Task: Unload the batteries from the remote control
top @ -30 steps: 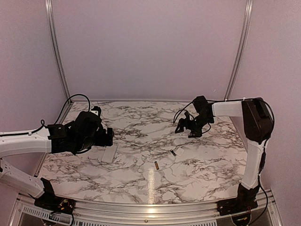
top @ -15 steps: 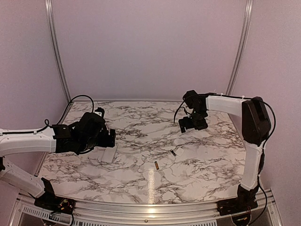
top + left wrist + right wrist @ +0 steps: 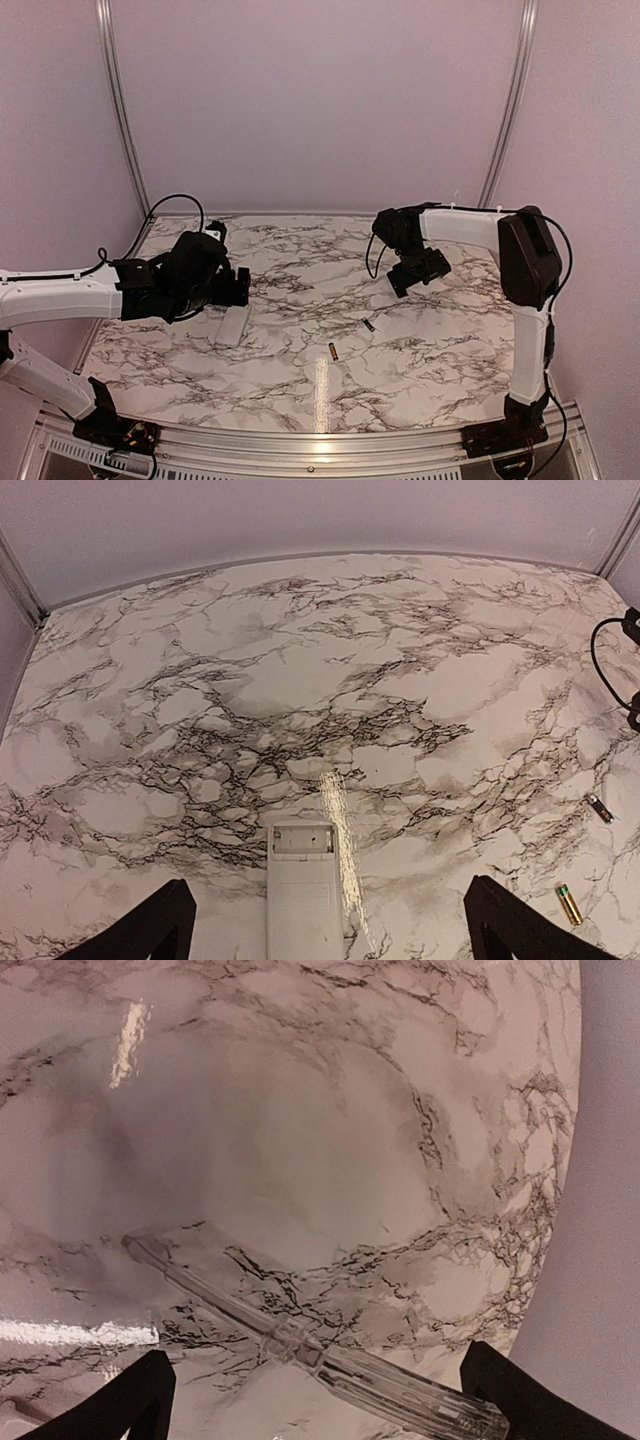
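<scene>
The white remote control (image 3: pixel 232 325) lies on the marble table left of centre; in the left wrist view the remote control (image 3: pixel 303 895) shows its battery compartment (image 3: pixel 302 840) open and empty. Two batteries lie loose on the table, one (image 3: pixel 369 325) nearer the middle and one (image 3: pixel 333 350) closer to the front; both also show at the right of the left wrist view (image 3: pixel 599 808) (image 3: pixel 568 903). My left gripper (image 3: pixel 236 287) (image 3: pixel 328 905) hangs open well above the remote's near part. My right gripper (image 3: pixel 418 271) (image 3: pixel 317 1365) is open over the back right of the table, holding nothing.
A clear plastic tool like a screwdriver (image 3: pixel 310 1350) lies on the table under the right gripper, between its spread fingers. A black cable (image 3: pixel 605 665) of the right arm loops at the right. Metal rails (image 3: pixel 120 130) and pale walls border the table.
The right wrist has swung left, and its gripper has turned over the back right. The left gripper has crept a little right above the remote. Batteries and remote have not moved.
</scene>
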Motion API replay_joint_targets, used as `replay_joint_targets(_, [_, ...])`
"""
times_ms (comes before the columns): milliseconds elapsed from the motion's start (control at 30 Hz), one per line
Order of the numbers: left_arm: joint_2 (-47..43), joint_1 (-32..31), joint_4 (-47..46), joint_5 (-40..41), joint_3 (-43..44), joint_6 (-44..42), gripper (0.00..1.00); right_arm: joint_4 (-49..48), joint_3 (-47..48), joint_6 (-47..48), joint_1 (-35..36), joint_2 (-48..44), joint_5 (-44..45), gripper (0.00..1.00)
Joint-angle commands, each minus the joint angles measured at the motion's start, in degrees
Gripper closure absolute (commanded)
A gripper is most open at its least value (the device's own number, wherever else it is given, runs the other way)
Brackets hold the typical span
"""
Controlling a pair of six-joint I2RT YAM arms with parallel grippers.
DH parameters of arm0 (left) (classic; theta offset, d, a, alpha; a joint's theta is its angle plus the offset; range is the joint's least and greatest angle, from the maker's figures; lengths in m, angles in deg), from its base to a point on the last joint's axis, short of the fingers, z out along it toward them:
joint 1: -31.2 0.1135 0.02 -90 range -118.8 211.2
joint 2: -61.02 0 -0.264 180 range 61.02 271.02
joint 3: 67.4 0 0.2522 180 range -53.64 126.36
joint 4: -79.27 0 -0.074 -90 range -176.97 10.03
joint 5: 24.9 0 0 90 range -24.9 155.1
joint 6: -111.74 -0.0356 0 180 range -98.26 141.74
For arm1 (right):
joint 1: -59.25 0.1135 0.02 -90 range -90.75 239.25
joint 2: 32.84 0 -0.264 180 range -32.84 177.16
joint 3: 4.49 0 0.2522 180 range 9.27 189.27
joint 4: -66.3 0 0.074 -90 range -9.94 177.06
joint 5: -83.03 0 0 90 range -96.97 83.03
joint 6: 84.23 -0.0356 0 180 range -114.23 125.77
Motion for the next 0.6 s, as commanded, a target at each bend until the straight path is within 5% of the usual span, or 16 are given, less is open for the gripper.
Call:
replay_joint_targets(0, [0.9,0.2,0.6,0.7,2.0,-1.2,0.01,3.8,0.2,-2.7,0.0,-3.0,6.9,0.02])
replay_joint_targets(200, [1.5,0.2,1.2,0.6,2.7,-2.0,0.01,5.1,-1.4,-2.7,2.9,-3.5,9.4,0.02])
replay_joint_targets(400, [2.7,0.2,2.1,0.7,4.8,-2.8,0.01,18.5,2.6,-12.5,9.8,-0.8,27.1,0.02])
replay_joint_targets(567, [4.1,0.2,2.1,0.3,6.0,-3.2,0.01,14.1,1.4,-10.4,10.3,-3.2,22.8,0.01])
